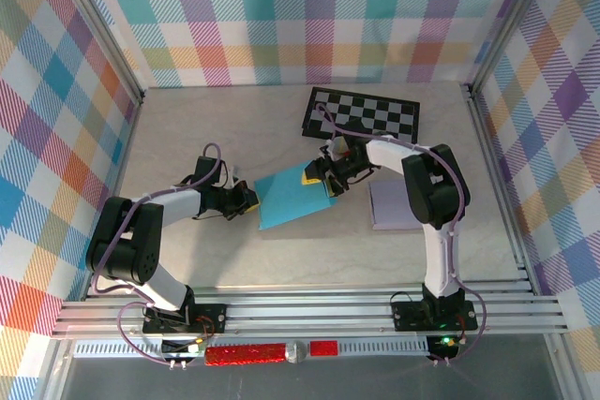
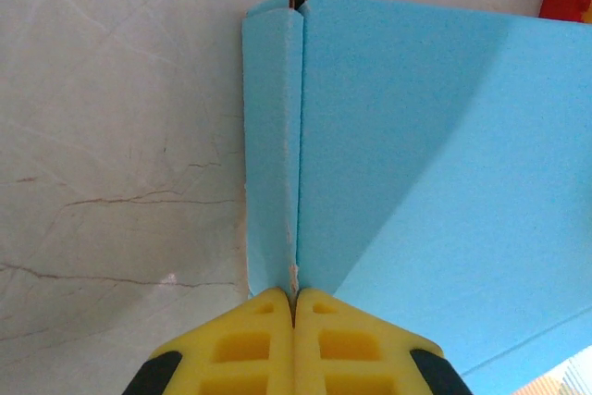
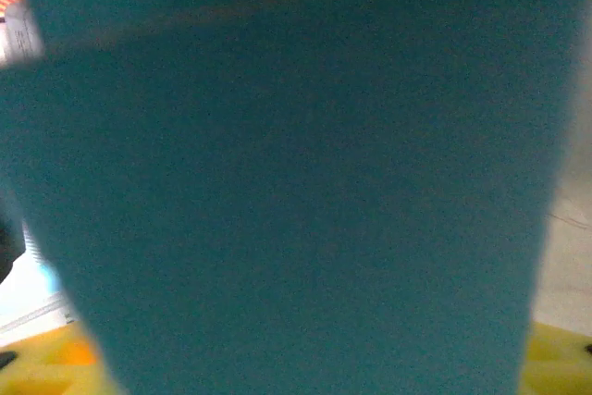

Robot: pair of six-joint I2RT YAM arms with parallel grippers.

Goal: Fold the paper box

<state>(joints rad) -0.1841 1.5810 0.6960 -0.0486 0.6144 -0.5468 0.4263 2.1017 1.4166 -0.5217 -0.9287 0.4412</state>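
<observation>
The paper box is a blue box with raised sides lying in the middle of the table. My left gripper is at its left edge. In the left wrist view the yellow fingers are pressed together on a narrow folded flap along the box, against its seam. My right gripper is at the box's far right corner. In the right wrist view a shadowed blue panel stands close to the camera. It lies between the two yellow fingers, which stand wide apart at the bottom corners.
A black-and-white checkered board lies at the back of the table. A pale lilac flat piece lies right of the box, under the right arm. Metal frame posts and plaid walls close in the table's sides and back.
</observation>
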